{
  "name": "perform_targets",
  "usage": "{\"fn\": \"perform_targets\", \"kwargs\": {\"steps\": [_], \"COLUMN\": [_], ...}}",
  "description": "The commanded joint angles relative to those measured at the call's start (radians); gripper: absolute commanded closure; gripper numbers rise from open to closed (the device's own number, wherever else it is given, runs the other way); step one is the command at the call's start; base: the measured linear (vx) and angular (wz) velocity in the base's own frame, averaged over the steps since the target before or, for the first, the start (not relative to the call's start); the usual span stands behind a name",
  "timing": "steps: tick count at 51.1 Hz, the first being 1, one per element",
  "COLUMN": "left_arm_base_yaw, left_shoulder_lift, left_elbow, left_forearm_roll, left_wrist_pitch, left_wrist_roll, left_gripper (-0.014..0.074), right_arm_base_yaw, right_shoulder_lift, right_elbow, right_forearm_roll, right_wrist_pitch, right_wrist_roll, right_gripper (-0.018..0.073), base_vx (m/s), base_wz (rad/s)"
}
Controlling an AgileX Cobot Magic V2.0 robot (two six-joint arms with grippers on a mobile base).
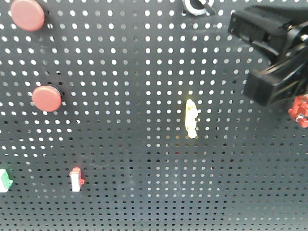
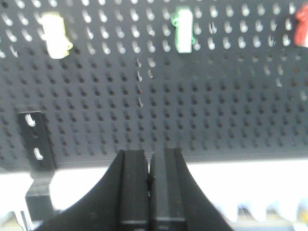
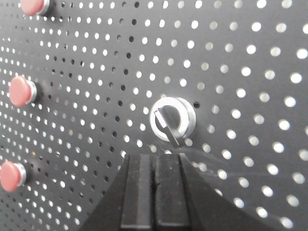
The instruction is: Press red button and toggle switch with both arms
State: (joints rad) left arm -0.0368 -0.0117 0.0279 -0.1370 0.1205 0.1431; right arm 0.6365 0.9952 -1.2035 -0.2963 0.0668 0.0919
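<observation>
I am holding my right gripper (image 3: 155, 180) closed just beneath the toggle switch (image 3: 172, 121); my left gripper (image 2: 150, 178) is closed too.

Toggle switch (image 3: 172, 119) on the pegboard (image 3: 250, 96), just above the right hand (image 3: 155, 192); three buttons (image 3: 21, 91) far left.

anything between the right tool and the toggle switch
Nothing. In the right wrist view, only a short stretch of bare pegboard separates the shut right tool from the toggle switch just above it.
</observation>
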Motion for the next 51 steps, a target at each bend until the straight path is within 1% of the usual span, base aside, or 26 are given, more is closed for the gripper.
{"fn": "perform_targets", "kwargs": {"steps": [1,13,36,40,42,46,51], "left_arm_base_yaw": [0.005,0.005,0.005,0.005,0.005,0.005,0.005], "left_shoulder_lift": [0.002,0.005,0.005,0.005,0.005,0.005,0.005], "left_elbow": [0.028,0.028,0.028,0.028,0.028,0.028,0.028], "left_forearm_roll": [-0.012,-0.012,-0.012,-0.012,-0.012,-0.012,-0.012], "left_wrist_pitch": [-0.042,-0.024,-0.024,-0.024,-0.024,-0.024,-0.024], "left_wrist_roll": [-0.005,-0.005,-0.005,-0.005,-0.005,-0.005,-0.005], "left_gripper": [0.0594,0.0594,0.0594,0.0594,0.0594,0.0594,0.0594], "right_arm_base_yaw": [-0.002,-0.002,-0.003,-0.006,-0.021,-0.085,-0.213], "right_shoulder_lift": [-0.015,-0.015,-0.016,-0.052,-0.081,-0.173,-0.324], "right_elbow": [-0.026,-0.026,-0.025,-0.010,0.014,0.110,0.296], "right_forearm_roll": [-0.009,-0.009,-0.006,-0.006,-0.004,0.032,0.119], "right_wrist_pitch": [-0.072,-0.074,-0.075,-0.045,-0.040,-0.050,-0.054], "right_wrist_roll": [-0.003,-0.003,-0.004,-0.017,-0.022,-0.020,-0.020], "right_gripper": [0.0563,0.0563,0.0563,0.0563,0.0563,0.0563,0.0563], "base_vx": [0.00,0.00,0.00,0.00,0.00,0.00,0.00], "base_wz": [0.00,0.00,0.00,0.00,0.00,0.00,0.00]}}
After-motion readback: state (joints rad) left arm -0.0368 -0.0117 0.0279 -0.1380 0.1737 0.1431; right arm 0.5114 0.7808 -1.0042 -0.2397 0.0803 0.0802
